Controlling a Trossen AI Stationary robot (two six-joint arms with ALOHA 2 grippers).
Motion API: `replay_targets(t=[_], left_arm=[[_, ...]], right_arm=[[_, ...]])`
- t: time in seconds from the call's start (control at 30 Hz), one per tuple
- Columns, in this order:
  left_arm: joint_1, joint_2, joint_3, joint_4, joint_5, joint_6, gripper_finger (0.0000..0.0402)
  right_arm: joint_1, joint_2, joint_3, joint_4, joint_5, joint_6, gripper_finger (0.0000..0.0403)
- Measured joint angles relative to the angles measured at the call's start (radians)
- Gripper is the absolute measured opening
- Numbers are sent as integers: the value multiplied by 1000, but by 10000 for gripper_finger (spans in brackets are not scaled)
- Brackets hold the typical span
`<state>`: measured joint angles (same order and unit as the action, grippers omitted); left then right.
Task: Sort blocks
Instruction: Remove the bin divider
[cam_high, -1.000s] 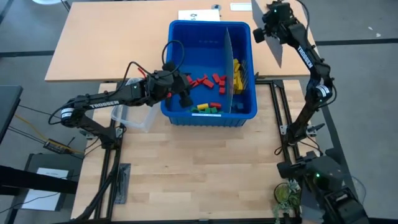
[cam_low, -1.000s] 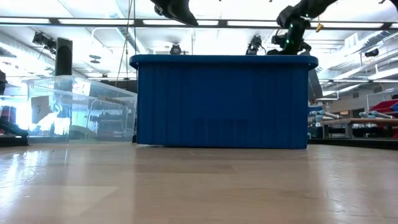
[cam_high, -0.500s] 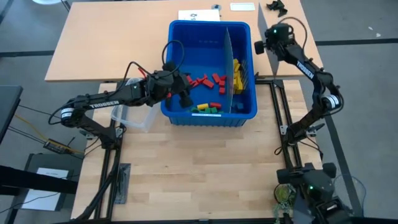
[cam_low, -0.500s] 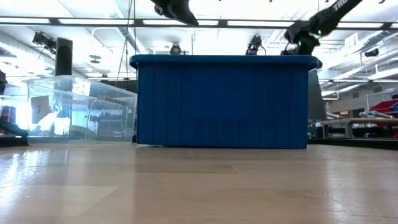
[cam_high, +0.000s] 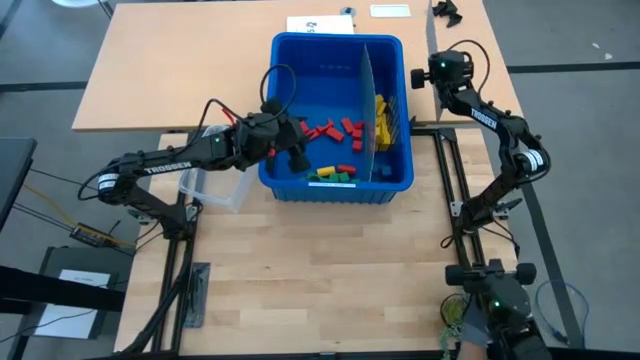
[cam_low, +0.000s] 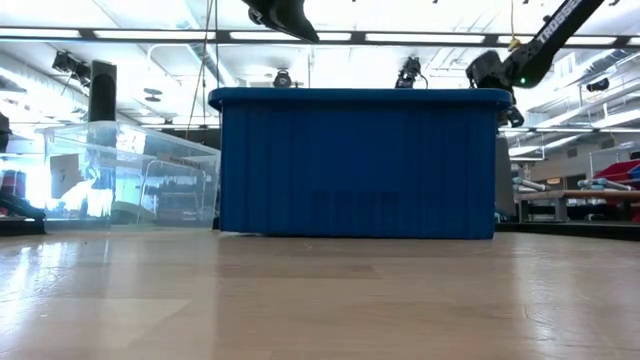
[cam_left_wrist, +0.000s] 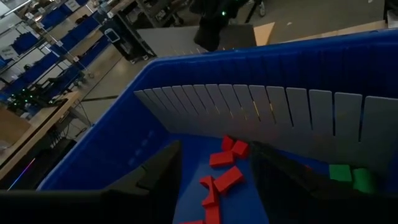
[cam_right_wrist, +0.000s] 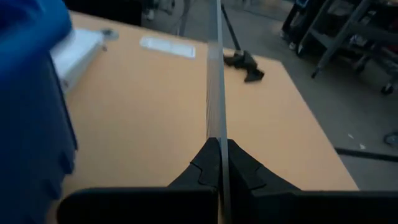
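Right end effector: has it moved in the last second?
Yes. In the high view the right end effector, shut on a thin grey panel, came down from the table's far edge toward the near side, staying right of the blue bin.

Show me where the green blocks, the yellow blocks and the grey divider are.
green blocks (cam_high: 333, 175), high view: middle of the green cluster.
yellow blocks (cam_high: 381, 117), high view: middle of the yellow stack.
divider (cam_high: 367, 105), high view: middle of its top edge.

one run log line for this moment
left gripper: open over red blocks in blue bin | right gripper: shut on gray panel
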<state>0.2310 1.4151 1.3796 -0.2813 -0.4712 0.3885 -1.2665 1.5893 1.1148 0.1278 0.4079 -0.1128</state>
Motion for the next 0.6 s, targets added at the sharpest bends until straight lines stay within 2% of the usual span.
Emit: replay_targets(t=[0.23, 0.4, 0.6], left_arm=[[1, 0, 0, 0, -1, 0, 195], [5, 0, 0, 0, -1, 0, 195], [5, 0, 0, 0, -1, 0, 195]], right_arm=[[-8, 109, -1, 45, -19, -21, 4], [-13, 110, 10, 69, -14, -13, 7], [-14, 110, 10, 52, -60, -21, 23]])
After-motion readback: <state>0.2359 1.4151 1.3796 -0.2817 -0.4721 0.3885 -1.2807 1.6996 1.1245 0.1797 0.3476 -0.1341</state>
